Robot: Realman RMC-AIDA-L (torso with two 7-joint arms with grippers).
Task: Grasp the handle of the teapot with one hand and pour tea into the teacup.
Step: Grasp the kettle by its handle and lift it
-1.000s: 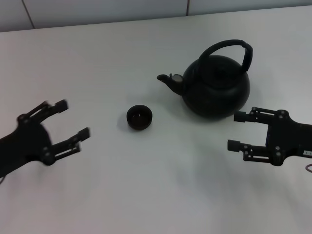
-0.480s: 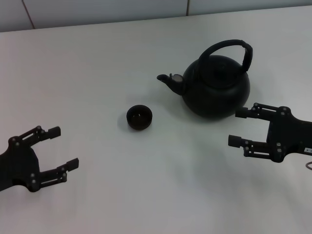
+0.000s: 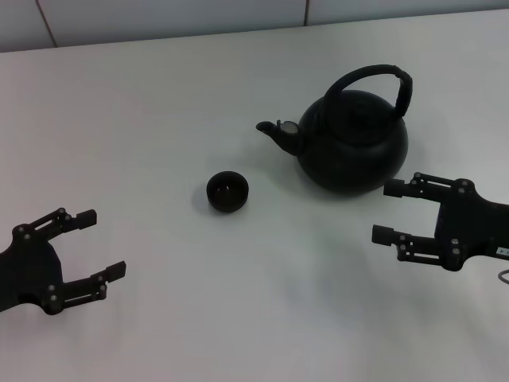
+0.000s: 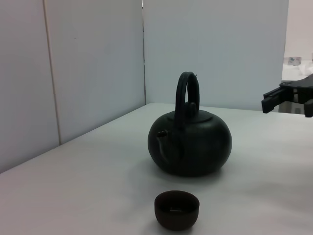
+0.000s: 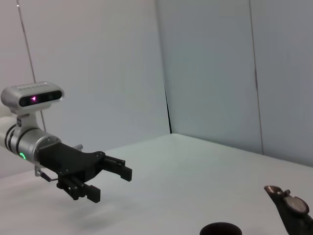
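White tabletop (image 3: 159,103), plain pale wall panels (image 4: 93,63) behind it.

Nearest to the robot: left gripper (image 3: 99,247) low on the left side, fingers spread, holding nothing, well apart from everything on the table. Right wrist view shows the same gripper (image 5: 110,180) hovering above the surface, jaws apart.

Right gripper (image 3: 386,212) on the right side, fingers spread, empty. Its upper finger tip sits just beside the lower right flank of the teapot (image 3: 354,142); cannot tell if it's touching, looks like a small gap. In the left wrist view the right gripper (image 4: 268,102) shows off to the side of the pot, clear of it.

Teacup (image 3: 227,192) stands upright mid-table, between the two grippers, near the teapot and on its spout side but not touching it. Left wrist view has the teacup (image 4: 177,209) in front of the pot.

Teapot farthest back, upright, lid on, spout (image 3: 276,131) pointing to the robot's left. Handle (image 3: 380,78) arches up over the lid, thicker on its right side; nothing gripping it.
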